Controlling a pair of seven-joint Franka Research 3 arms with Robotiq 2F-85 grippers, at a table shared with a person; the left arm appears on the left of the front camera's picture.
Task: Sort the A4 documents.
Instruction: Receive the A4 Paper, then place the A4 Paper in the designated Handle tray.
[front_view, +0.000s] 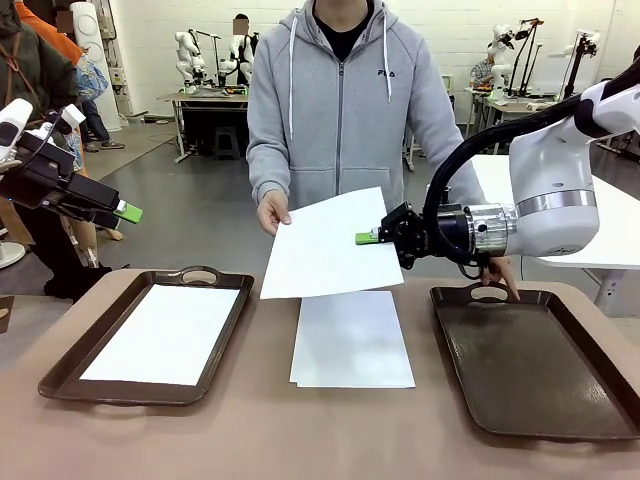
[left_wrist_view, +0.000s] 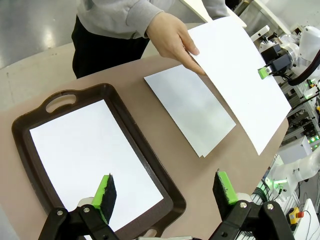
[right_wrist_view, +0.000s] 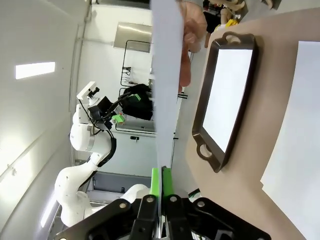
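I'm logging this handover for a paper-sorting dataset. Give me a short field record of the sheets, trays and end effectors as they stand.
held sheet: in the air above the table's middle, person's hand on one edge, right end effector shut on the opposite edge
left end effector: open, raised near the left tray
tray sheet: lying flat inside the left tray
loose sheets: small stack on the table between the trays
right tray: no sheet inside
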